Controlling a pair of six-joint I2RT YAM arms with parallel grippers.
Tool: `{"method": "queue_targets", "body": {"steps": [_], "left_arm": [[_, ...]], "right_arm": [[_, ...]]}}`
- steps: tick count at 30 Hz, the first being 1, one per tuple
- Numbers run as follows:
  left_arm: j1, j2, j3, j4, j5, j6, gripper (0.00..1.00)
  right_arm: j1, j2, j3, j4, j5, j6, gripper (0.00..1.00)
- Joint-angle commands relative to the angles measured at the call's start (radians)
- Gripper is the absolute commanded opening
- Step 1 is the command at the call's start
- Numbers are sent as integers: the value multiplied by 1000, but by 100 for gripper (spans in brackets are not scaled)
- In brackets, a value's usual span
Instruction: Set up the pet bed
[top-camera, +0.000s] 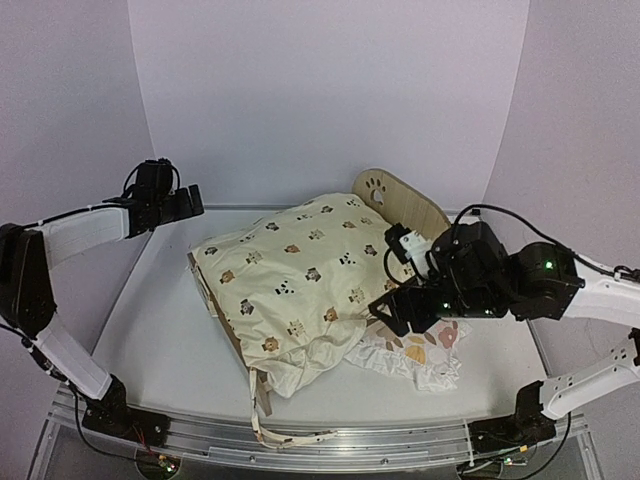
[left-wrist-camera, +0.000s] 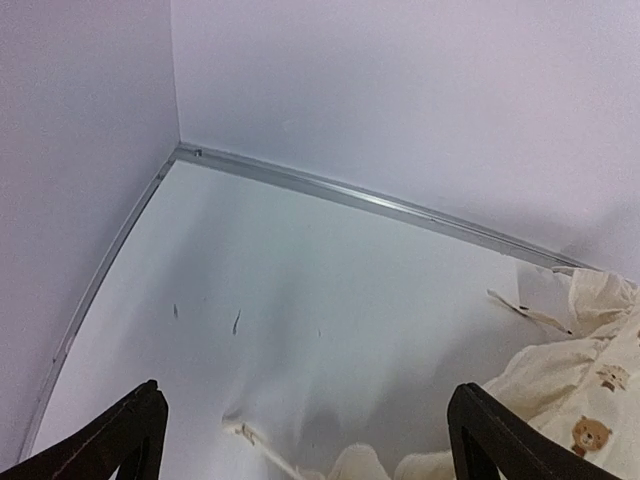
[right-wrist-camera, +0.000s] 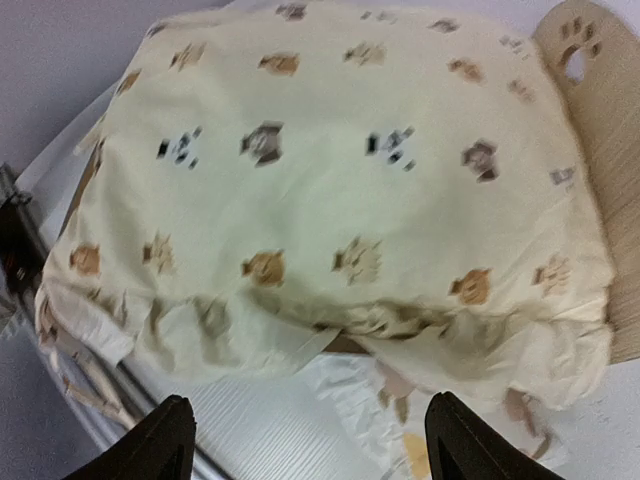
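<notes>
Done: we see the cushion lying over the pet bed.
To do: pillow beside it, unplaced.
Grippers: left gripper and right gripper gape wide, empty.

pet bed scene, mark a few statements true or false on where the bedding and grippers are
1. The cream animal-print cushion lies over the pet bed. True.
2. The left gripper holds the cushion. False: it is open, empty, off to the bed's left.
3. The floral pillow lies on the table, not atop the cushion. True.
4. The cushion hides the headboard fully. False: its paw-print cutout shows.
</notes>
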Motion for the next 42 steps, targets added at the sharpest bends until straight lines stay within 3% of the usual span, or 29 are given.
{"method": "queue_targets", "body": {"steps": [1, 3, 6, 15, 22, 24, 26, 28, 30, 34, 42], "left_arm": [[-1, -177, -178, -57, 32, -91, 99], [-2, -259, -245, -49, 89, -93, 99], [-20, -340, -248, -151, 130, -146, 99], [-229, -503, -275, -322, 114, -205, 87], [-249, -549, -459, -185, 281, -249, 80], [-250, -535, -486, -138, 334, -248, 79], [-250, -515, -508, -97, 366, -248, 77], [-250, -496, -520, -47, 364, -242, 76], [-250, -461, -520, -12, 337, -234, 76], [-249, -343, -486, 68, 314, -222, 74], [-235, -72, -294, 188, 247, -166, 74]], "right_arm": [[-26, 113, 149, -54, 481, -164, 86], [-119, 162, 196, -55, 508, -214, 90], [-336, 207, 245, -53, 326, -228, 97], [-606, 392, 435, -58, 114, -283, 98], [-734, 553, 521, -61, -4, -274, 95], [-751, 562, 515, -60, -61, -255, 89], [-756, 549, 491, -57, -102, -236, 75], [-756, 526, 456, -53, -122, -221, 51], [-757, 494, 418, -51, -126, -210, 35], [-756, 404, 329, -51, -112, -166, 16], [-754, 235, 86, -62, -95, 42, 14]]}}
